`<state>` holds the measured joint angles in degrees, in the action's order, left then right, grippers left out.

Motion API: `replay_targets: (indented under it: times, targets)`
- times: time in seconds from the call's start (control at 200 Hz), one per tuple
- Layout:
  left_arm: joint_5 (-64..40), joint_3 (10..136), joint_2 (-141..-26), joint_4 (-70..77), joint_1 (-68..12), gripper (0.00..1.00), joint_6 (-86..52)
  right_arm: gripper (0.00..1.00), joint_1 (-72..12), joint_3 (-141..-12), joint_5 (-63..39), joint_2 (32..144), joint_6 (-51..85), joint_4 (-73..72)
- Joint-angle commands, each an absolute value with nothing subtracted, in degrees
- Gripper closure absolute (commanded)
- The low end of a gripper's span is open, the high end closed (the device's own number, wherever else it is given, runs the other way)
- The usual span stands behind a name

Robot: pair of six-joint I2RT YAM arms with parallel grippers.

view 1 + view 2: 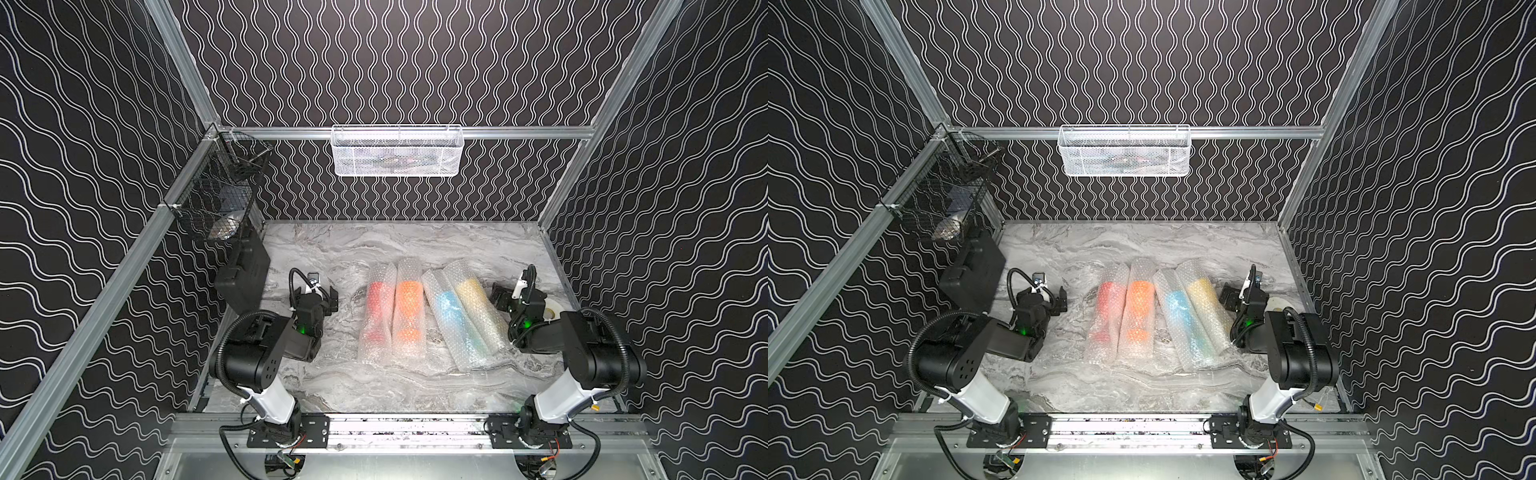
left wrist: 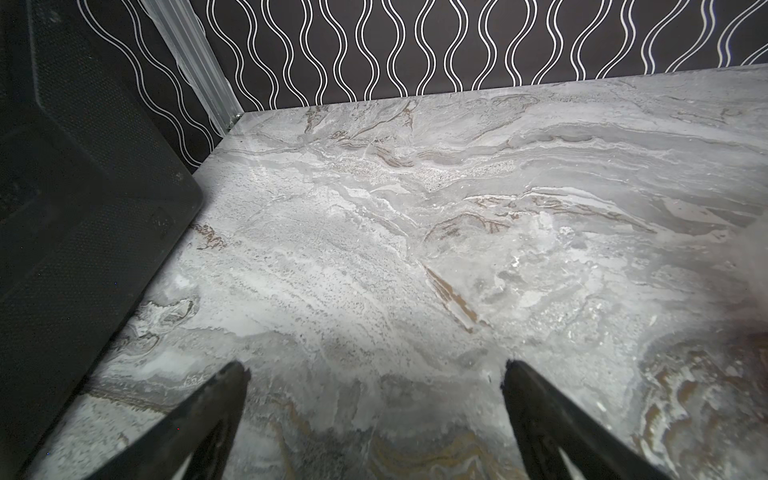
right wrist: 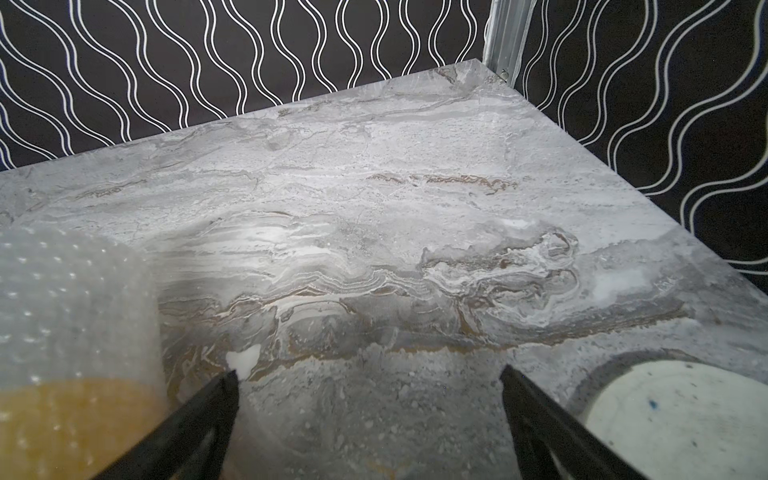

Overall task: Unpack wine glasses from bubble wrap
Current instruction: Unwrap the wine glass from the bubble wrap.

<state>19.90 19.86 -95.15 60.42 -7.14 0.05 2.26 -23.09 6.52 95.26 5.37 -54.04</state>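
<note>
Stock as I see it from the console:

1. Table [image 1: 332, 249]: grey marble top.
2. Bubble wrap [image 1: 409, 270]: four rolls side by side at mid-table, running near to far.
3. Contents, left to right: red glass [image 1: 375, 297], orange glass [image 1: 409, 297], blue glass [image 1: 449, 307], yellow glass [image 1: 469, 291]. Each is only a blurred colour through its roll, and all are wrapped. The two right rolls slant, far ends leaning left.
4. Left gripper [image 1: 332, 296]: left of the red roll and apart from it. My wrist view [image 2: 374, 370] shows the jaws spread wide over bare marble, holding nothing.
5. Right gripper [image 1: 498, 297]: just right of the yellow roll. Its jaws are spread wide [image 3: 370, 374] and hold nothing.
6. Sundries: black case [image 1: 245, 274] at the left edge, white disc [image 3: 673, 415] right of the right gripper, white basket [image 1: 397, 151] on the far rail.
</note>
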Motion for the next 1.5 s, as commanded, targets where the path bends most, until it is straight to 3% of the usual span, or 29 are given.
replay_targets:
  times: [0.0,1.166,1.341,1.496]
  targets:
    - [20.04,19.95,-95.01,61.70,-7.06,0.00,0.20,0.00,2.19,-23.38,5.98,95.32,5.01,-55.06]
    - [20.04,19.91,-95.01,61.87,-7.12,0.00,0.18,0.00,1.39,-22.94,6.49,94.85,4.10,-56.28]
    - [21.08,19.80,-94.54,61.85,-7.07,0.00,0.06,0.00,-2.88,-26.71,11.63,87.96,1.22,-42.82]
    - [21.85,23.05,-87.78,49.96,-7.09,0.00,-0.47,0.00,-5.09,-28.52,14.80,85.94,-0.25,-40.08]
